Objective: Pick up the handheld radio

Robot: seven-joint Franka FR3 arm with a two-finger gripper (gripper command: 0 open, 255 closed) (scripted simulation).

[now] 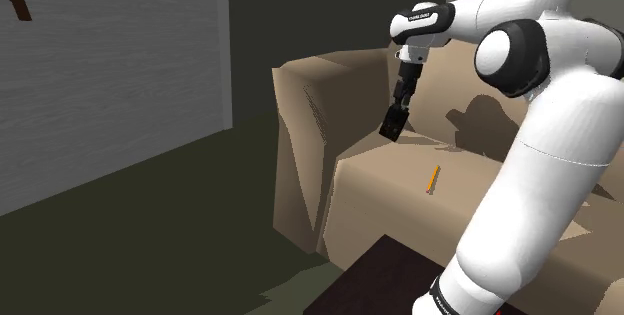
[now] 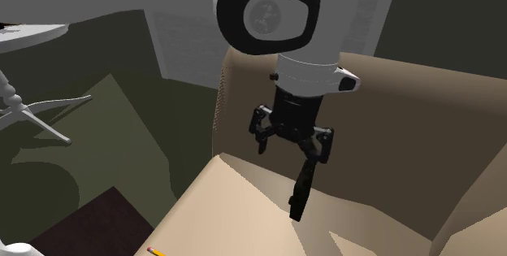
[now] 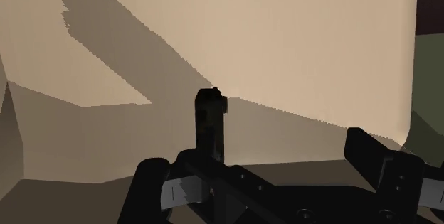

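Item: gripper (image 2: pixel 292 145), all black. We record the jaws as clamped on the handheld radio (image 2: pixel 299 189). In the wrist view the fingers (image 3: pixel 151 180) stand apart with the radio's dark body lying crosswise between them. We cannot make out the contact at the farther finger.

Item: handheld radio, black. A slender part of it runs out past the fingertips and hangs downward, slightly tilted. We see it raised clear of the seat cushion (image 1: pixel 400 208), hanging in front of the backrest and near the armrest end. It touches nothing except the gripper.

Item: arm (image 1: pixel 545 113), white with dark joints. It reaches from the shoulder view's lower right up and to the left, with the wrist turned down over the seat.

Item: sofa (image 1: pixel 300 153), tan. The arm's shadow falls across its backrest.

Item: pencil (image 1: pixel 432 179), orange-yellow. It lies flat on the seat cushion, well apart from the radio, toward the shoulder view's right.

Item: stand (image 1: pixel 380 278), with a dark brown top, in front of the sofa at the arm's base.

Item: wall (image 1: pixel 110 73), grey and panelled, on the shoulder view's left.

Item: floor (image 1: pixel 170 233), dark olive.

Item: furniture base (image 2: pixel 32 112), white with splayed legs, on the floor at the second exterior view's left.
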